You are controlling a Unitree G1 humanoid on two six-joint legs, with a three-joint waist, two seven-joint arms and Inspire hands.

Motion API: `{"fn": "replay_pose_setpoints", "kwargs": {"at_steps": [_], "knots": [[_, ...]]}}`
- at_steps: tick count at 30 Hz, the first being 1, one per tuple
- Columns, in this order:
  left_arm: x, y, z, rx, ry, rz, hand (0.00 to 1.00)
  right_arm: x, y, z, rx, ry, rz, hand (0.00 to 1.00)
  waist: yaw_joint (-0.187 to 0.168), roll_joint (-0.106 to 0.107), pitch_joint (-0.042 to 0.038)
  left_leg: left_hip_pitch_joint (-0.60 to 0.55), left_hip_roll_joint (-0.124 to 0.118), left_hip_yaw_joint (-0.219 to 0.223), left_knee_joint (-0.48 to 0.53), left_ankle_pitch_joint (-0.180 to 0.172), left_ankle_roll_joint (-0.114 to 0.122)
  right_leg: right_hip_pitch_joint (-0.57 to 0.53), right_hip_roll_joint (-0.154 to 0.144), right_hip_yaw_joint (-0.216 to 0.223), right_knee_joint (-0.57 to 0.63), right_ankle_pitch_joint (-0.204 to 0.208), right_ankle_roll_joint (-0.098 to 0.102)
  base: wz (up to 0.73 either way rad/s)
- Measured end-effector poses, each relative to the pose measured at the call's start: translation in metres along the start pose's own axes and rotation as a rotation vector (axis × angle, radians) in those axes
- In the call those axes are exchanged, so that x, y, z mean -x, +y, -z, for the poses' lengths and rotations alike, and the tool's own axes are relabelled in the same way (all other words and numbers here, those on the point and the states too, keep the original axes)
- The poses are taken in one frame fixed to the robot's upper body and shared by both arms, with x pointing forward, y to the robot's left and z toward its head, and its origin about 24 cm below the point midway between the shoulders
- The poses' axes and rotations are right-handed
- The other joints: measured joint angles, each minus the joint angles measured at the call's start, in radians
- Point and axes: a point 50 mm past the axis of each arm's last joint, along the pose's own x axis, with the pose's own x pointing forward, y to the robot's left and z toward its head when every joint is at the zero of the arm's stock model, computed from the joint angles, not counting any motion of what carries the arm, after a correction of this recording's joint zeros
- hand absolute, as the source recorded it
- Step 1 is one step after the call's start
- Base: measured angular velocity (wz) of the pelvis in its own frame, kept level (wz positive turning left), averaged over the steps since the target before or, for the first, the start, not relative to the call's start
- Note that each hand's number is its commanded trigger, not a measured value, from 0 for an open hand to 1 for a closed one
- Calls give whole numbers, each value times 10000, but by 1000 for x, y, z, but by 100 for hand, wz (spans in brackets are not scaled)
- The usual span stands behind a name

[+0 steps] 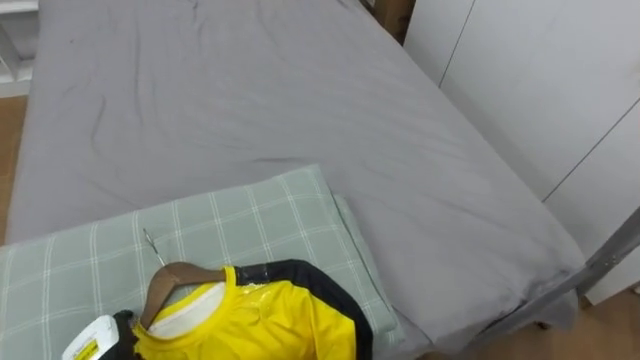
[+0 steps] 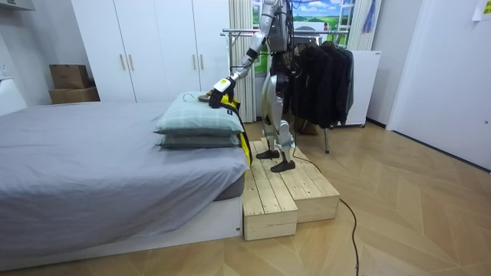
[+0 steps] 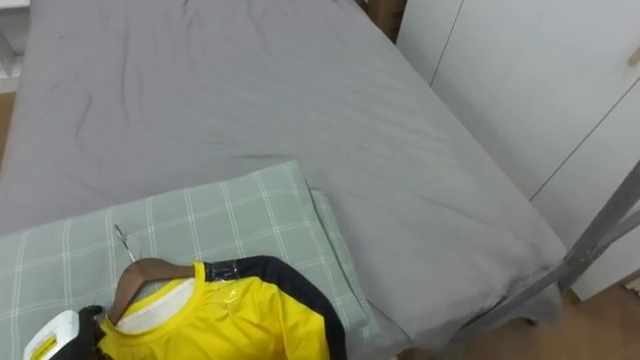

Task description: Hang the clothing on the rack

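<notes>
Grey bed (image 1: 300, 100) with a checked pillow (image 1: 250, 220) at the near corner, and on it the yellow shirt (image 1: 270, 320), draped on a wooden hanger (image 1: 175, 280) with the hook (image 1: 150, 245) pointing up the pillow. Left hand (image 1: 118, 330) at the collar end; cannot tell whether its fingers are curled or straight. Probably the pick-up step: grip the wood just under the hook rather than the cloth, lift until the hem clears the pillow, and keep the hook upright for the clothes rack (image 2: 245, 32).

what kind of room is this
Most likely a bedroom: a bed with a grey sheet, stacked pillows, white wardrobes along the wall, and a rack of dark clothes.
</notes>
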Motion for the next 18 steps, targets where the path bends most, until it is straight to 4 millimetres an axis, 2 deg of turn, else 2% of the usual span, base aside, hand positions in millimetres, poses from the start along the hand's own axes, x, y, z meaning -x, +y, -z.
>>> {"fn": "replay_pose_setpoints", "kwargs": {"at_steps": [7, 9, 15, 18], "knots": [[-1, 2, 2, 0, 55, -74, 100, 0, 0, -1, 12, -24, 9, 0, -7, -41, 23, -42, -12, -4, -3, 0, 0, -33, 0, 1, 2, -1, 2, 0], [-2, 5, 2, -15, 51, -156, 100, 0, -1, -4, 39, -77, 18, 0, -11, -94, 3, -137, -29, -4, 8, 0, 1, -141, -9, 9, 13, -1, 1, 0], [-4, 7, 1, 246, 34, -229, 100, 0, -1, -6, 44, -140, 27, 0, 12, -260, 58, -160, -45, 2, 27, 4, 5, -145, -29, 23, -44, -11, 17, 0], [-4, 8, 1, 430, 62, -224, 100, 0, -1, -6, 46, -144, 55, 0, 23, -278, 55, -162, -50, 5, 38, 5, 7, -134, -37, 28, -73, -13, 21, 0]]}}
